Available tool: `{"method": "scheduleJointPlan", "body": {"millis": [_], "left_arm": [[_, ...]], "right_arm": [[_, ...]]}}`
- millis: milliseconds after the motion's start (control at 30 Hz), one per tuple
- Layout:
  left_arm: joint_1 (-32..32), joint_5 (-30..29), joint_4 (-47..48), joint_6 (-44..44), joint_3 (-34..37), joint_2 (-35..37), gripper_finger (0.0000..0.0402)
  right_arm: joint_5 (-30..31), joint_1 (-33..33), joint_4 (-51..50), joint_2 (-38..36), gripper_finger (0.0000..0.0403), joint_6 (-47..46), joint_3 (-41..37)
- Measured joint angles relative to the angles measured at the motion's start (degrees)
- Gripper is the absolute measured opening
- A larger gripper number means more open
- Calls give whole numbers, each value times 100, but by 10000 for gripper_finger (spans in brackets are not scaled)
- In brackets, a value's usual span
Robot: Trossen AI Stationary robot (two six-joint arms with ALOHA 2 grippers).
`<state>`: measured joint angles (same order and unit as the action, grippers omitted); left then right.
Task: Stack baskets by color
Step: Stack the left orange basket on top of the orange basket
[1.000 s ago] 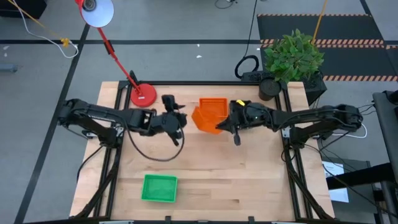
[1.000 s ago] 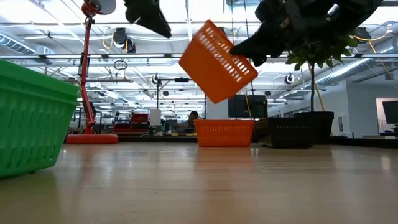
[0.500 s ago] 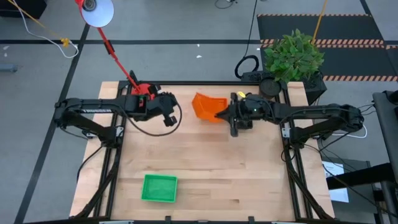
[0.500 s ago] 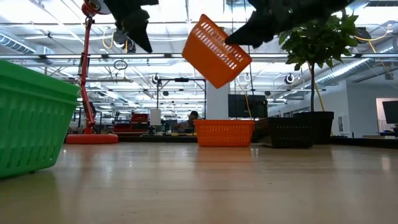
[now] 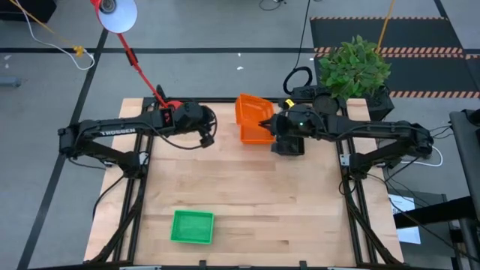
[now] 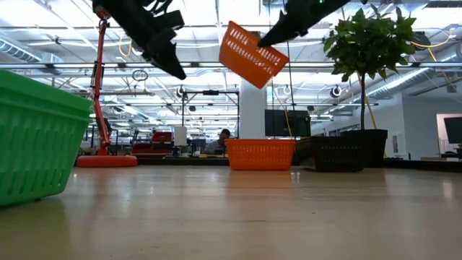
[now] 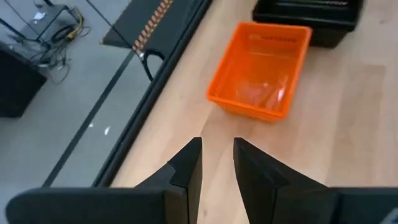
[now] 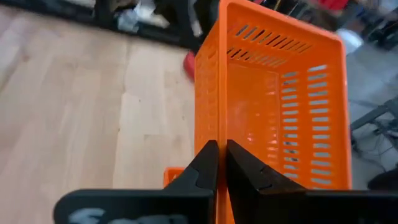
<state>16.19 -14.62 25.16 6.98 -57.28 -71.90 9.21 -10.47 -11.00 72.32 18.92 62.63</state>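
My right gripper (image 5: pixel 264 127) holds one orange basket (image 5: pixel 250 111) tilted in the air over the far middle of the table. A second orange basket (image 7: pixel 261 68) rests on its bottom on the table below, next to a black basket (image 7: pixel 311 18). A green basket (image 5: pixel 193 226) sits near the front edge. My left gripper (image 7: pixel 217 158) hangs over the far left, beside the held basket, open by a narrow gap with nothing between its fingers. My right gripper pinches a side wall of the orange basket at its rim (image 8: pixel 214 134), one finger inside and one outside. The fingers come from the table's right, slanting a little down. The basket hangs lifted clear and tilted (image 6: pixel 249 54), its far end higher than the held part of the rim.
A red lamp base (image 6: pixel 106 160) stands at the far left corner, right by my left arm. A potted plant (image 5: pixel 352 67) stands at the far right corner. Bare wood (image 5: pixel 262 195) spreads between the green basket and the far row.
My right gripper has risen and gone a little toward the far edge with the orange basket, which has come up higher above the resting basket and turned in the hold. My left gripper has swung away from the held basket toward the far left and the lamp, sinking a little.
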Motion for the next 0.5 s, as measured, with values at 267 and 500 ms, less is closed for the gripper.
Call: {"method": "scheduleJointPlan", "body": {"millis": [267,500], "left_arm": [[-13,98,139,0,4,-4,93],[-14,157,164,24,4,-4,93]], "right_arm": [[703,4,-188,852,11,199,79],[1025,8,-251,1456,11,264,77]]}}
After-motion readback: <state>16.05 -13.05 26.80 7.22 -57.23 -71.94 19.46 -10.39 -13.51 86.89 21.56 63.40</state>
